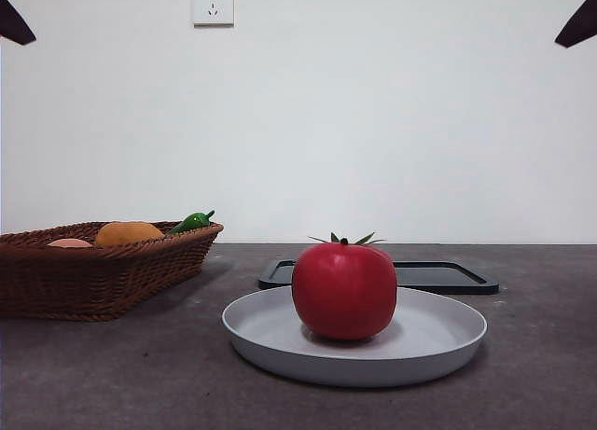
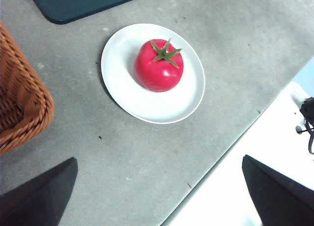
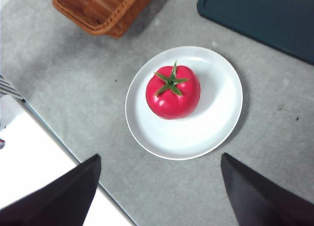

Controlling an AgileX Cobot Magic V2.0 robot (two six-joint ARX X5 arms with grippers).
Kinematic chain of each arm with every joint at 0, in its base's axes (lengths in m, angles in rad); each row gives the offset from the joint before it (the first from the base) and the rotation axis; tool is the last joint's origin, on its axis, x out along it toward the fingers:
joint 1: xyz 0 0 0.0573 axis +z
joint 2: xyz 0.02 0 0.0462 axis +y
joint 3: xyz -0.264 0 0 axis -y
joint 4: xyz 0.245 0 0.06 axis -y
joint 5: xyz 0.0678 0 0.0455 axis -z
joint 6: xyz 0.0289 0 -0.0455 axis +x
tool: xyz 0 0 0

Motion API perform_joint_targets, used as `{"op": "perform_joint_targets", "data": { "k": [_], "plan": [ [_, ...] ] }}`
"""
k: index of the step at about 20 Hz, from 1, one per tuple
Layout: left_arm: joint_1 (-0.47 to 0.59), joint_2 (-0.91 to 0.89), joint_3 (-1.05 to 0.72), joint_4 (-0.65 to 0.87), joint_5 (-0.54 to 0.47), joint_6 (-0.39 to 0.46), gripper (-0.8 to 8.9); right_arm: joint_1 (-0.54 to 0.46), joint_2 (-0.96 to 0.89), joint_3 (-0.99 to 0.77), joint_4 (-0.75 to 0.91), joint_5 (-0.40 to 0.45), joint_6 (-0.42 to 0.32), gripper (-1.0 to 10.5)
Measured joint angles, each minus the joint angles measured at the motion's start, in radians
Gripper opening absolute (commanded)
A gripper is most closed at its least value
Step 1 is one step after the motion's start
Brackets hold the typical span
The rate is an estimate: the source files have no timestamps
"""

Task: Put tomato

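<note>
Now, status at this frame:

Tomato: the tomato [image 1: 344, 291] sits upright on the plate [image 1: 438, 340], stem up, a bit off the plate's middle per both wrist views. Nothing is touching it.

Plate: white/grey, shallow, on the table [image 1: 112, 374], just in front of the dark tray [image 1: 448, 277].

Tray: flat, dark; nothing visible on it in the parts shown.

Basket: the wicker basket [image 1: 98, 276] stands apart from the plate, holding an orange fruit [image 1: 129, 232], a green pepper [image 1: 192, 222] and a paler round item I can't identify.

Left gripper: the left gripper [image 2: 162, 196] is held high over the table edge, jaws wide apart, nothing between them; well clear of the tomato.

Right gripper: the right gripper [image 3: 162, 191] likewise high, jaws wide apart, empty; tomato and plate lie ahead of it.

Front view arms: only black tips at the two top corners, but both arms are moving.

Progress (judgement): task gives no destination. The put is not done: both arms are moving, the right one about to take the tomato from the plate, and the pick is not yet begun. Can't settle the target from these views.

Writing/labels: none readable. Wall socket [image 1: 213, 3] has small marks, too small to read. No brand on plate, tray or basket.
</note>
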Motion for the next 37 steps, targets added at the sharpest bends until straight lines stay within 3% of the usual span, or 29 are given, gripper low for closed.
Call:
{"op": "perform_joint_targets", "data": {
  "k": [8, 21, 27, 29, 37],
  "plan": [
    [0.000, -0.007, 0.000, 0.003, 0.000, 0.000, 5.60, 0.116, 0.101, 0.000, 0.129, 0.002, 0.000, 3.9],
    [0.000, -0.007, 0.000, 0.004, 0.000, 0.000, 5.60, 0.264, 0.376, 0.001, 0.315, 0.150, 0.000, 4.5],
    [0.000, -0.007, 0.000, 0.004, 0.000, 0.000, 5.60, 0.303, 0.491, 0.001, 0.383, 0.222, 0.000, 4.6],
    [0.000, -0.007, 0.000, 0.004, 0.000, 0.000, 5.60, 0.315, 0.541, 0.001, 0.418, 0.259, 0.000, 5.2],
    [0.000, -0.007, 0.000, 0.005, 0.000, 0.000, 5.59, 0.328, 0.646, 0.001, 0.506, 0.275, 0.003, 5.3]
  ]
}}
